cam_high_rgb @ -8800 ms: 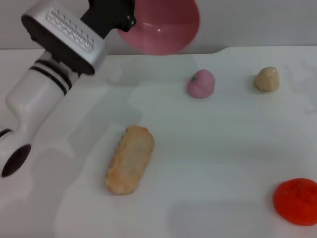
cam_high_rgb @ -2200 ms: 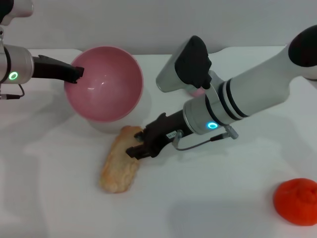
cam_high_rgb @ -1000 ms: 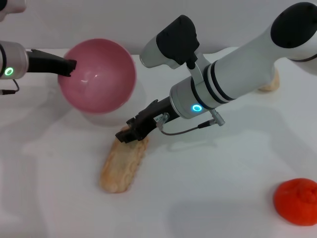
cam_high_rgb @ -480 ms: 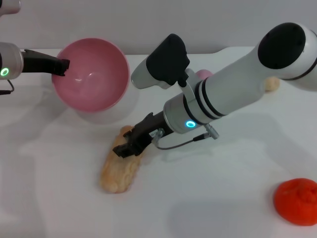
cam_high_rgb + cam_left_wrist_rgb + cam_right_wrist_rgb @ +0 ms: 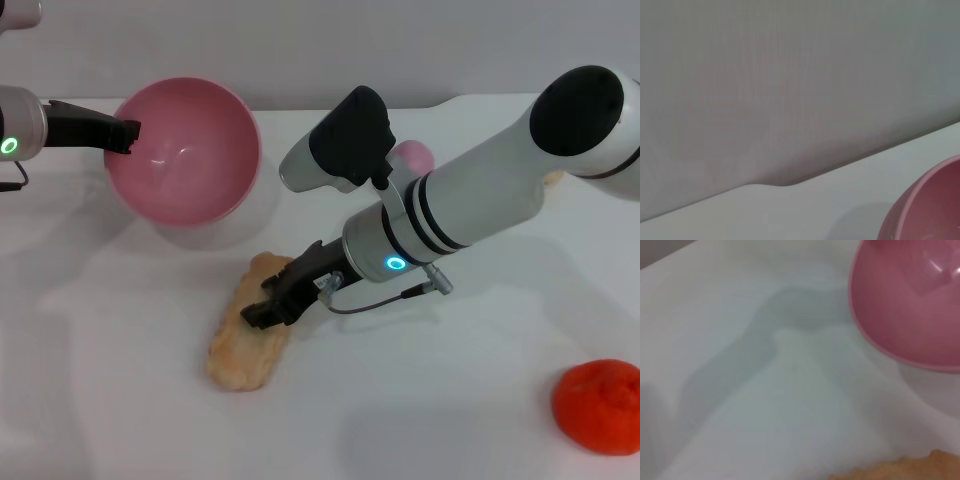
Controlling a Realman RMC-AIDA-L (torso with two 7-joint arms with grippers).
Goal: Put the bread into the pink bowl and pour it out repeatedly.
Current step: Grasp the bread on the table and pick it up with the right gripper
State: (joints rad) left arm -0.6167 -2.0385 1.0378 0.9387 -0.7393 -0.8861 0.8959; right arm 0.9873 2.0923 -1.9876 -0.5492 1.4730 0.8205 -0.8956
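Right claw [image 5: 268, 308] is low over the worktop [image 5: 450, 400], its black fingers [image 5: 285, 290] down on the upper half of the bread [image 5: 245, 335]. They are at the loaf's top, but whether they truly clamp it cannot be told from here. The bread lies flat on the worktop, long axis running from near the bowl's shadow toward the robot, tilted a little to the robot's left at its near end; its far end sits under the claw and its near end sticks out clear of it. The right wrist view catches only a sliver of the orange crust [image 5: 900, 469] at the frame edge, with the bowl's rim [image 5: 875, 340] beyond. Left claw [image 5: 128, 135] is at the rim of the pink bowl [image 5: 185, 150], on the robot's left side of it, clenched on the rim and carrying the bowl tipped so the inside faces the head camera. The bowl is held above the worktop, its shadow falling beneath it. It holds nothing. Bowl and bread are near but apart. A pink peach toy [image 5: 412, 155] shows partly behind the right arm, and an orange-red round thing [image 5: 598, 405] sits at the near right of the worktop.
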